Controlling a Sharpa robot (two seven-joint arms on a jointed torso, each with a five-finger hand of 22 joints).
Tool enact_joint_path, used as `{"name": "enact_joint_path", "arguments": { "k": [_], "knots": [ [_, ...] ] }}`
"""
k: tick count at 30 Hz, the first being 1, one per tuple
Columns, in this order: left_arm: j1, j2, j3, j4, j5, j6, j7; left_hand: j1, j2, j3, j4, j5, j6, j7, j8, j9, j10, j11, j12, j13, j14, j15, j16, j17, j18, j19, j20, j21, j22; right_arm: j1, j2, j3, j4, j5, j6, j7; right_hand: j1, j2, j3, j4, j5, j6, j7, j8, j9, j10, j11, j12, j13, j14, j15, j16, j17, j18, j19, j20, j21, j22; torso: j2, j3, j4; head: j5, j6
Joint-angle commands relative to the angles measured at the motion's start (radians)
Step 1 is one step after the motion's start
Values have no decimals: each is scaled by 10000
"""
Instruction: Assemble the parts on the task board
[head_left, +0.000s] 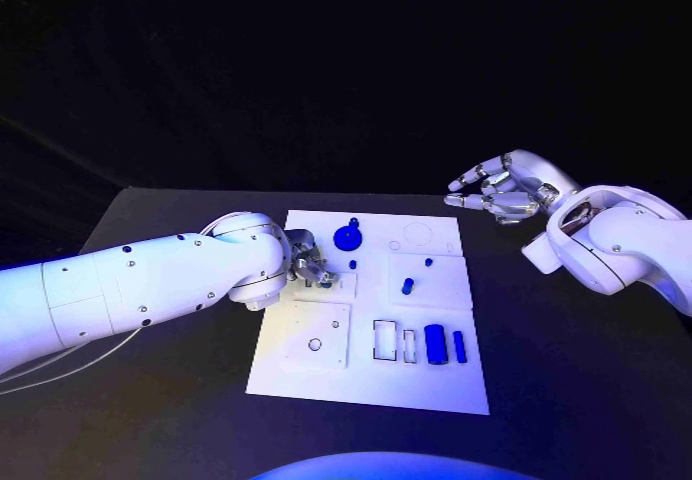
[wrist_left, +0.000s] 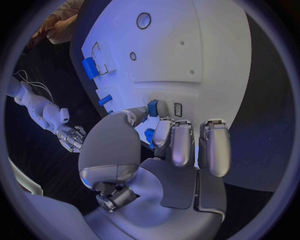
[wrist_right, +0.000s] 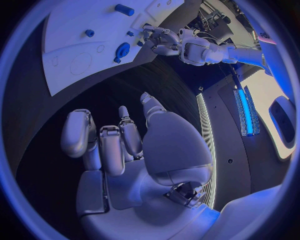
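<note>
The white task board (head_left: 325, 375) lies mid-table. My left hand (head_left: 307, 262) hovers over the board's left middle, and in the left wrist view its thumb and fingers hold nothing, with a small blue part (wrist_left: 152, 107) (head_left: 352, 264) on the board seen just beside the fingers. A round blue part (head_left: 348, 237) stands just beyond the hand. Small blue pegs (head_left: 408, 285) sit in the middle right block. A blue cylinder (head_left: 436, 344) and a slim blue bar (head_left: 460, 346) lie at the near right. My right hand (head_left: 498, 190) hangs off the board's far right corner, fingers apart and holding nothing.
A round hole (head_left: 315, 344) is in the near left block, and rectangular slots (head_left: 385, 339) lie beside the cylinder. A faint ring outline (head_left: 420, 235) marks the far right of the board. The black table (head_left: 577, 380) surrounds the board.
</note>
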Motion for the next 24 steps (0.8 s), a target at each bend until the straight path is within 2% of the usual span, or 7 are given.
{"name": "enact_joint_path", "arguments": {
  "k": [1, 11, 24],
  "knots": [
    [-81, 41, -62, 14, 208, 367, -252, -91, 64, -147, 17, -5, 77, 28, -82, -17, -7, -31, 44, 7, 426, -77, -36, 45, -69, 255, -66, 39, 749, -1, -6, 6, 16, -77, 25, 12, -80, 14, -24, 46, 47, -70, -17, 36, 9, -76, -27, -41, 140, 690, -74, -60, 1169, 70, -77, -26, -52, -12, 3, -2, -3, 1, 4],
    [-81, 34, -61, -6, 221, 432, -298, -392, 209, -1332, 25, -2, 168, 30, -175, -52, 6, -25, 70, 28, 429, -72, -40, 55, -73, 267, -58, 42, 778, -1, -13, 6, 17, -77, 21, 21, -94, 5, -45, 60, 44, -76, -17, 47, 10, -91, -28, -52, 123, 688, -74, -67, 1160, 72, -83, -27, -68, -22, -2, 5, -2, -6, -10],
    [-81, -26, -40, -7, 214, 336, -317, -381, 248, -1799, 35, 13, 239, 5, -167, -43, 36, -42, 107, 74, 431, -81, -39, 62, -75, 273, -65, 44, 793, -1, -69, 6, 30, -77, 10, 23, -117, -6, -76, 84, 42, -85, -18, 62, 10, -80, -28, -43, 133, 688, -74, -69, 1159, 72, -82, -28, -72, -20, 6, 3, -3, -9, -12]
  ]
}}
